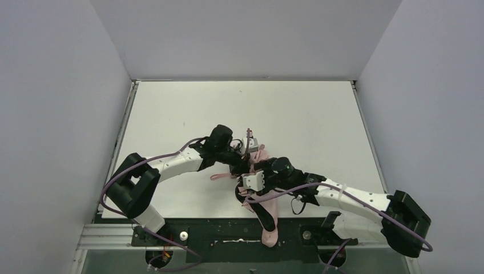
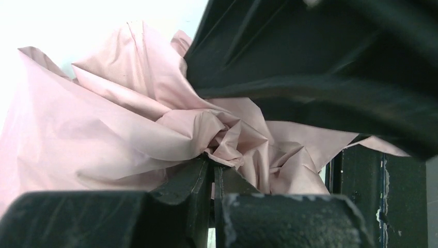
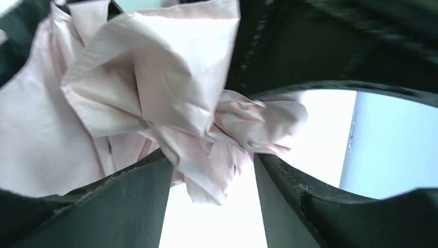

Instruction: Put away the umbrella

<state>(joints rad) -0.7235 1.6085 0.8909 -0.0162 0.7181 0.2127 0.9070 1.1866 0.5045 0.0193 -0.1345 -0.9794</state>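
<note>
The right gripper (image 3: pixel 212 161) is wide open, with loose cloth of the umbrella (image 3: pixel 155 77) hanging between its jaws. Just past it, the left gripper (image 2: pixel 213 168) pinches a fold tight. That cloth looks soft, light and slippery, so I think a hard part would hold better.
</note>
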